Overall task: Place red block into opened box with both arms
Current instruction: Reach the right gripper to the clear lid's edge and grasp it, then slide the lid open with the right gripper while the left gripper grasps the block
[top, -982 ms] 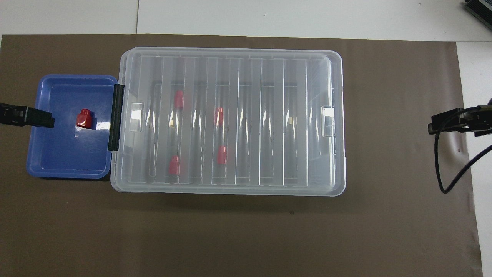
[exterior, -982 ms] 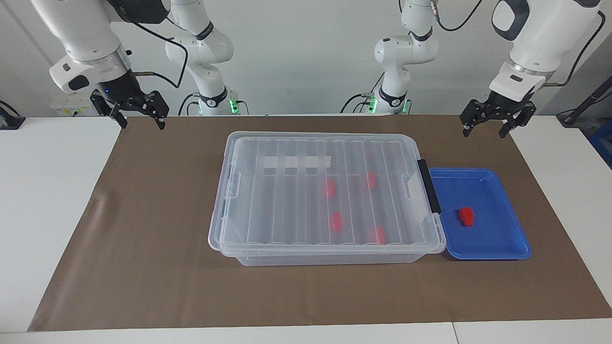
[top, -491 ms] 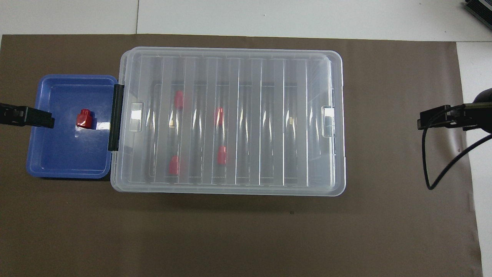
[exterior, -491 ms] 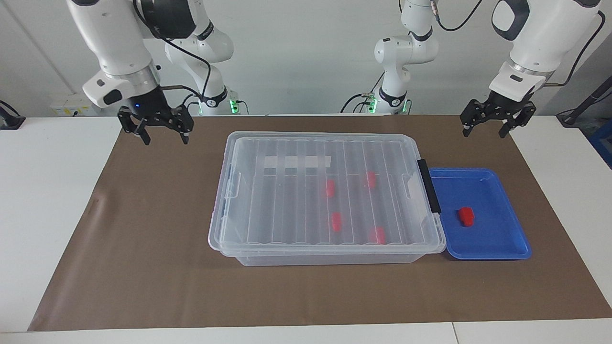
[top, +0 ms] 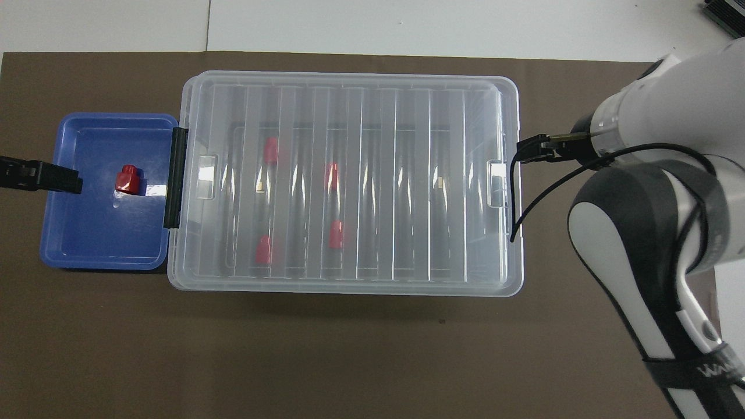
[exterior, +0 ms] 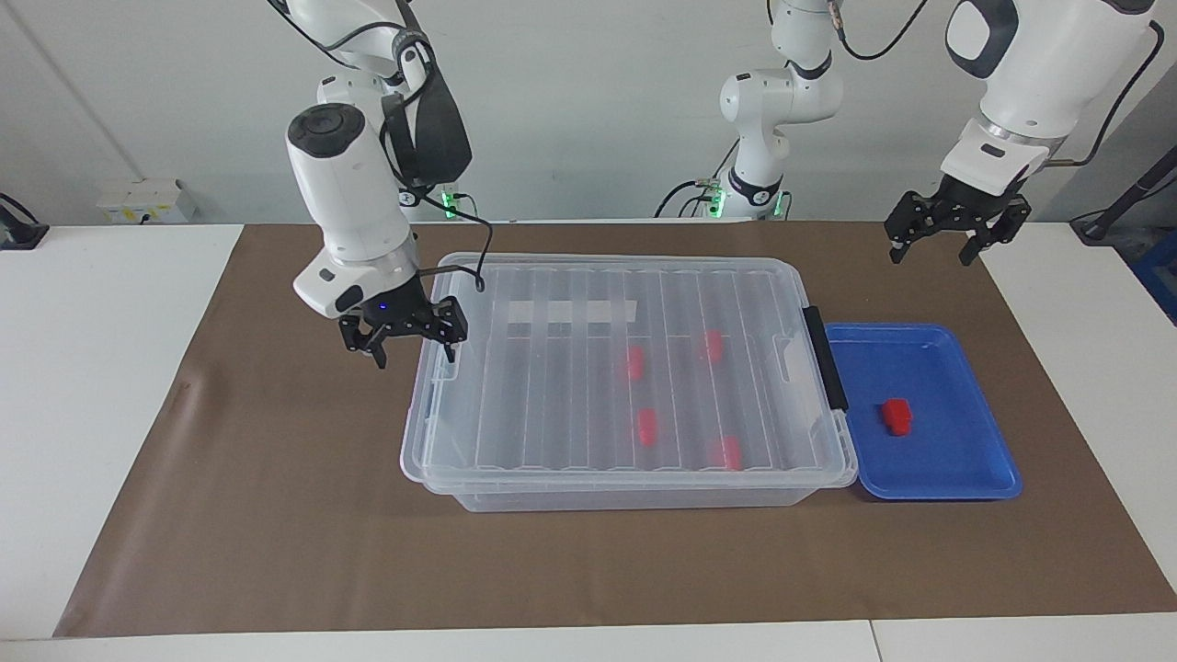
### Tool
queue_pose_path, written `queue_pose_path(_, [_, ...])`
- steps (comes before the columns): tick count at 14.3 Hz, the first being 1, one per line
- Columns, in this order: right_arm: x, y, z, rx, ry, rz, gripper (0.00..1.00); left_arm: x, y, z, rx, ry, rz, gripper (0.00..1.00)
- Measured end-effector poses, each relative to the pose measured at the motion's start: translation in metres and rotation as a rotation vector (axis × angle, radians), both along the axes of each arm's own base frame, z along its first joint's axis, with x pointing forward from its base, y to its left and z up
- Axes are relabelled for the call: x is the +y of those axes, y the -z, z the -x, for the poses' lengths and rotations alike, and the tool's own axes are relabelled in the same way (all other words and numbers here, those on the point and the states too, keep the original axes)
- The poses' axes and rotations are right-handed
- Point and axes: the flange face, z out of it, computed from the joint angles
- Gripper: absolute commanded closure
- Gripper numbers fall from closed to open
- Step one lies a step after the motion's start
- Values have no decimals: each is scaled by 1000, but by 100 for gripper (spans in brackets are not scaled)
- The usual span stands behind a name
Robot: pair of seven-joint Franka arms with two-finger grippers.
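Note:
The red block [exterior: 897, 416] [top: 127, 179] lies in the blue tray [exterior: 975, 460] [top: 87, 244], apart from both grippers. The box [exterior: 570, 386] [top: 372, 174] is a clear bin with its ribbed lid on, and several more red blocks show through the lid. My right gripper [exterior: 416, 359] [top: 532, 150] hangs open at the box's end toward the right arm, one fingertip over the lid's edge and the other outside the rim. My left gripper [exterior: 929, 257] [top: 58, 179] waits open in the air, over the tray.
A black clip handle [exterior: 825, 357] [top: 174, 177] closes the box's end against the blue tray. A brown mat [exterior: 276, 515] covers the table under everything. The right arm's dark cable [top: 518, 198] loops over the box's end.
The right arm has swung from the mat's right edge to the box's end and come lower. The left arm, box, tray and blocks have not moved.

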Motion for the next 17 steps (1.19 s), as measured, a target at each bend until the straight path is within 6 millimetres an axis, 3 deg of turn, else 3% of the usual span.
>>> queue_pose_path(5, [-7,30,5,44,-6,25,0,0,0,0,0,-1,0,0])
queue_pose_path(14, [-35,32,4,47,-25,102,0,4,4,2,13,-38,1,0])
queue_pose_path(17, [-44,30,4,52,-20,126,0,20,23,-2,-48,-81,4,0])
